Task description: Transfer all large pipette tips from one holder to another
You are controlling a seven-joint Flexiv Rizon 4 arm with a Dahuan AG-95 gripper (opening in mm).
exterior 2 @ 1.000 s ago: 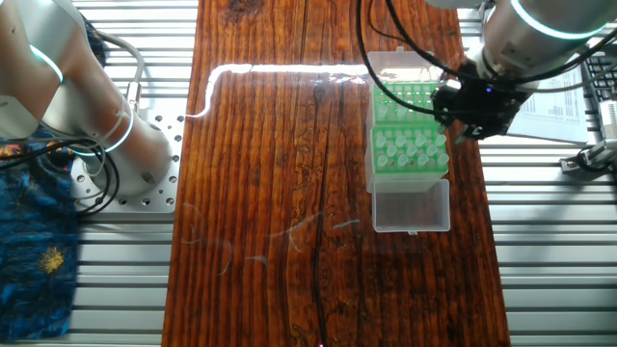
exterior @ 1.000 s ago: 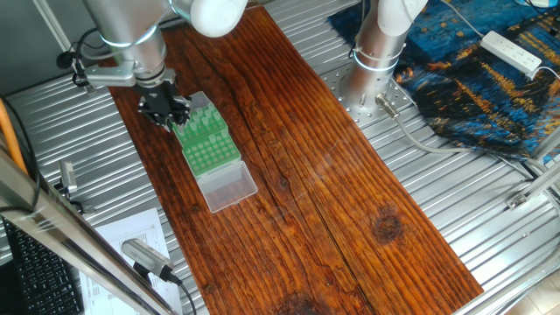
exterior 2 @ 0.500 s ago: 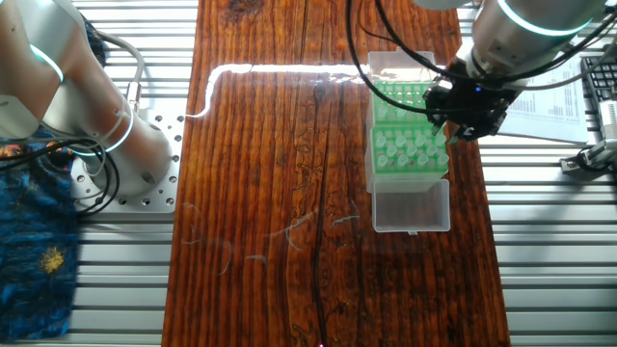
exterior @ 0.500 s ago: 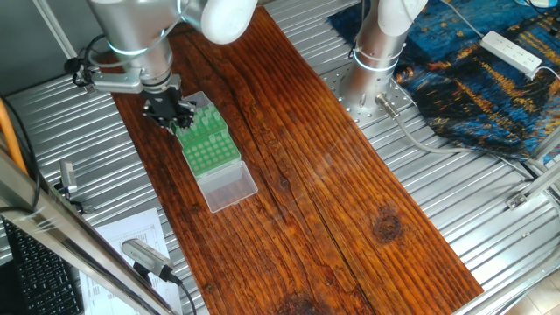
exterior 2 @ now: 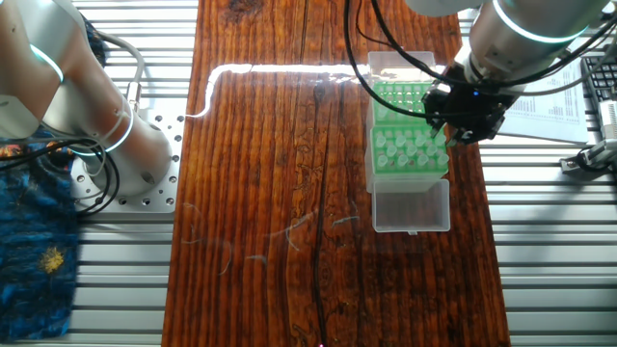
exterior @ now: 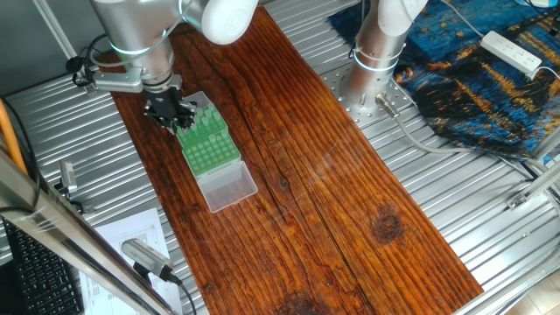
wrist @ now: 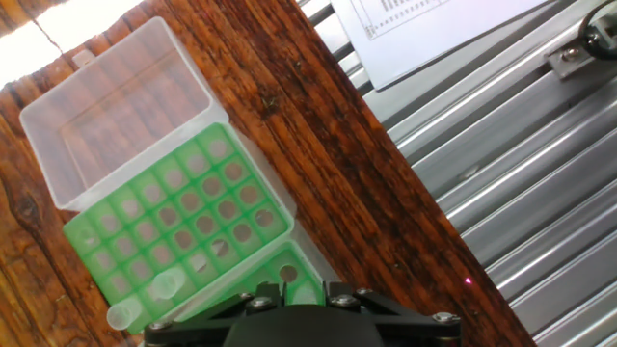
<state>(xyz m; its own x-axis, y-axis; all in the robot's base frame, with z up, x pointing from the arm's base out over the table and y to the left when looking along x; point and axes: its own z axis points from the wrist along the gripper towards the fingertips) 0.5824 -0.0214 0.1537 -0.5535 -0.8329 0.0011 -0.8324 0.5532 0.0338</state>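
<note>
Two green racks stand end to end on the wooden board. The nearer rack [exterior 2: 413, 162] carries several large pipette tips [exterior 2: 405, 143]. The far rack [wrist: 183, 217] is mostly bare holes, with a few whitish tips [wrist: 145, 301] at one corner. My gripper [wrist: 282, 289] hangs over the seam between the racks, just above the nearer rack [wrist: 289, 273]. Its fingers stand a sliver apart with a thin pale strip between them, which looks like a tip. In the fixed views the gripper [exterior: 168, 114] [exterior 2: 455, 118] hides the racks' outer corner [exterior: 210, 144].
Each rack has a clear hinged lid lying open: one past the far rack [wrist: 116, 106], one at the near end [exterior 2: 412, 204]. A printed sheet [wrist: 434, 34] lies on the ribbed metal table beside the board. A second arm's base [exterior 2: 116, 145] stands across the board.
The gripper has come down a little, staying over nearly the same spot. The racks and lids have not moved.
</note>
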